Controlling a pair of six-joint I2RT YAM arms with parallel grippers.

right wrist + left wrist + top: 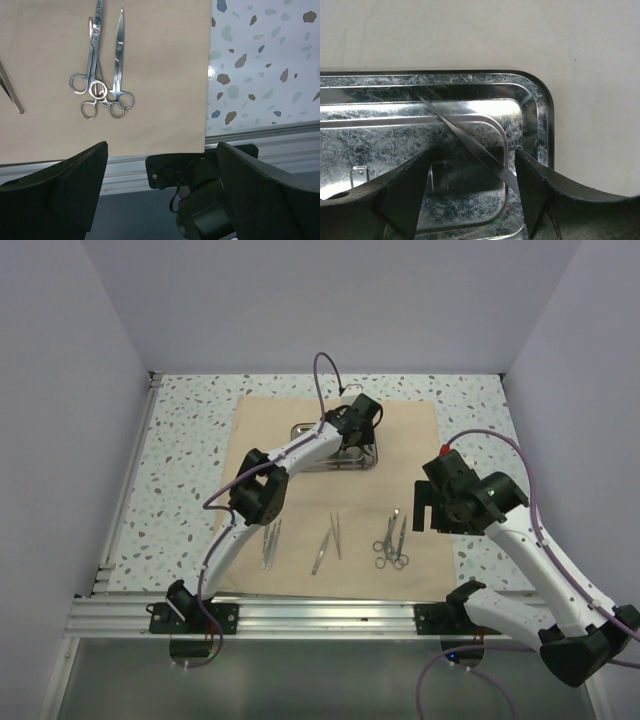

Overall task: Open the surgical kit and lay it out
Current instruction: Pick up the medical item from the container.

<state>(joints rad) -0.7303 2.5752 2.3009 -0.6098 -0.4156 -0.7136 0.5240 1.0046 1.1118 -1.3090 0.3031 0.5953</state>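
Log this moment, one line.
left gripper open, straddling slim steel instrument over shiny rectangular steel tray | right gripper open over beige cloth wrap edge

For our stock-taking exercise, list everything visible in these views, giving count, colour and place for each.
cloth wrap: one, beige, spread flat on table
table: one, white with coloured speckles, under everything
steel tray: one, shiny, on cloth's far half
slim steel tool: one, lying diagonally in the tray
ring-handled instruments: three, steel, rings overlapping, cloth's near right
tweezers-like tools: steel, two groups left of those, count unclear
left fingers: two, black, open, either side of the tray's tool
right fingers: two, black, open, above cloth's near right corner
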